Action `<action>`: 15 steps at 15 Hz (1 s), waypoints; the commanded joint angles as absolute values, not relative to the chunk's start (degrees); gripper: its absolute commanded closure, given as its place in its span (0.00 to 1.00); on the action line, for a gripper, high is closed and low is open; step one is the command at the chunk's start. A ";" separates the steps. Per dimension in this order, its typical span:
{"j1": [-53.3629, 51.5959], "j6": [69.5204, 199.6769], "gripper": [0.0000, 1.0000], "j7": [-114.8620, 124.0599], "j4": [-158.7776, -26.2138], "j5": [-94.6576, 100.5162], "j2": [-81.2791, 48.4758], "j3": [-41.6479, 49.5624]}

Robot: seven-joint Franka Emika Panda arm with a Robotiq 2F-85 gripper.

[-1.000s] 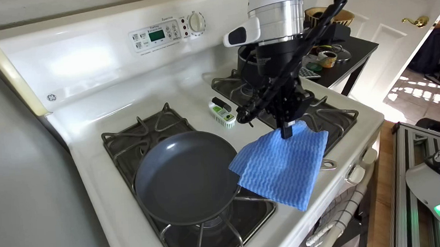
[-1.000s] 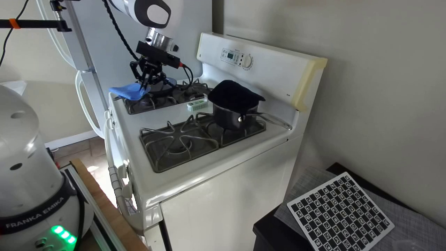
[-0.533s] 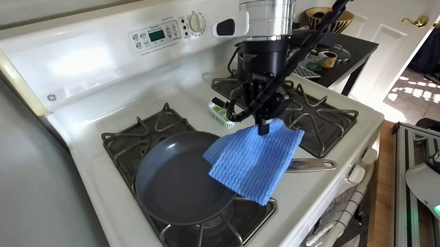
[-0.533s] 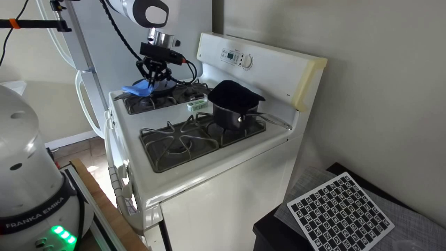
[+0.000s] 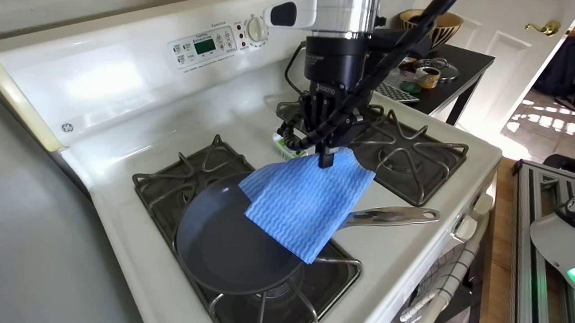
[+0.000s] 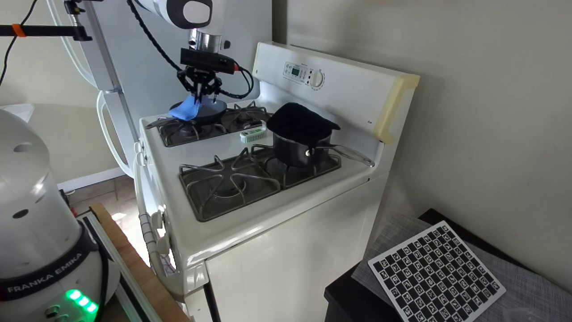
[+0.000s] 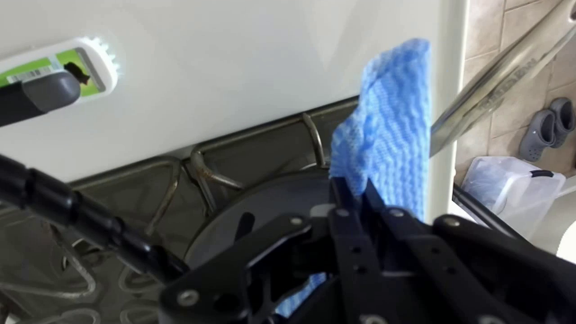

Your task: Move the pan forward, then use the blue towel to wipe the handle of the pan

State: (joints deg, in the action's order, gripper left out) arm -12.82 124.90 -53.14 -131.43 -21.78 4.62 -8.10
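pan (image 5: pixel 225 245) partly hidden by blue towel (image 5: pixel 310 205) pinched tight in gripper (image 7: pixel 355 191); brush (image 6: pixel 253 135) near, saucepan (image 6: pixel 292 150) farther off.

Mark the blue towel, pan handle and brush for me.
Blue towel (image 5: pixel 307 202): in an exterior view, middle of its face.
Pan handle (image 5: pixel 393 216): in an exterior view, metal shaft.
Brush (image 7: pixel 36 71): in the wrist view, its label.

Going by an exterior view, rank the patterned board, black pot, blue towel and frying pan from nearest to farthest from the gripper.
1. Blue towel: held in the gripper, hanging down.
2. Frying pan: just below, partly hidden by the towel.
3. Black pot: well to the right in an exterior view.
4. Patterned board: bottom right there, farthest off.
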 commanded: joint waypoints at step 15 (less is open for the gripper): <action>-13.40 100.70 1.00 -50.36 -130.45 -25.32 9.63 -8.84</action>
